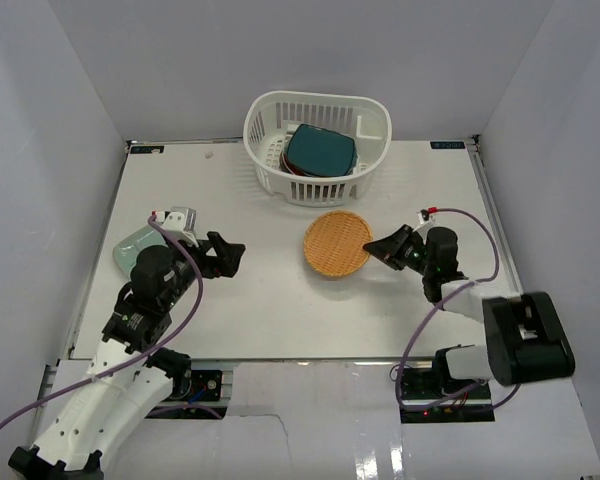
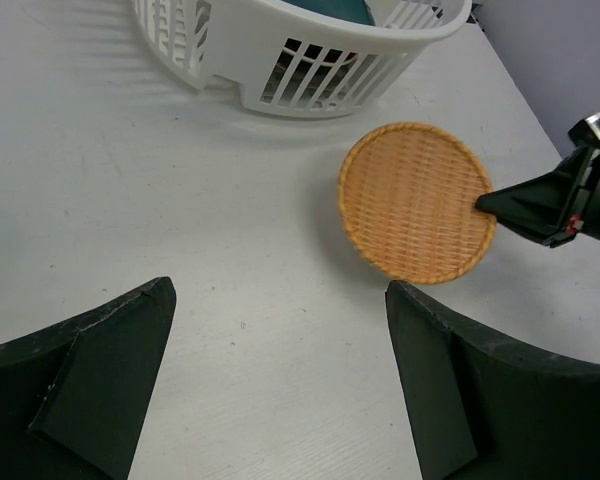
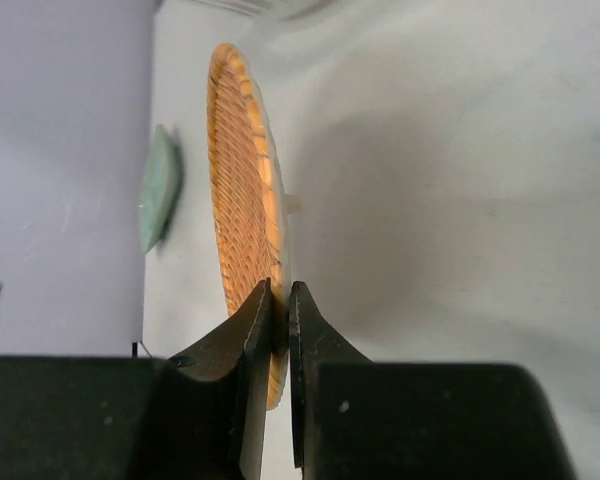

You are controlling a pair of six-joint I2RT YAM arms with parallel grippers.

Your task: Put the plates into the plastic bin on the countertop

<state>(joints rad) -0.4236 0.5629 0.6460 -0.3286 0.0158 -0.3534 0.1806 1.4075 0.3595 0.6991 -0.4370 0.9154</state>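
I see the orange woven plate (image 1: 337, 243) as a round, shallow basket-weave disc with no long axis, its hollow face up. It is held above the countertop (image 1: 270, 310) just in front of the plastic bin (image 1: 270, 170). My right gripper (image 3: 280, 300) is clamped on the plate's right rim. My left gripper (image 1: 232, 256) hangs with jaws wide apart and holds nothing, with the pale green oblong plate (image 1: 132, 250) behind it.

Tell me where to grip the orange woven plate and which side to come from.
Pinch the woven plate by its thin rim at the right edge, coming in low from the right. It is held up off the table now, and only the rim offers a bite; that edge faces the right gripper, which is shut on it there.
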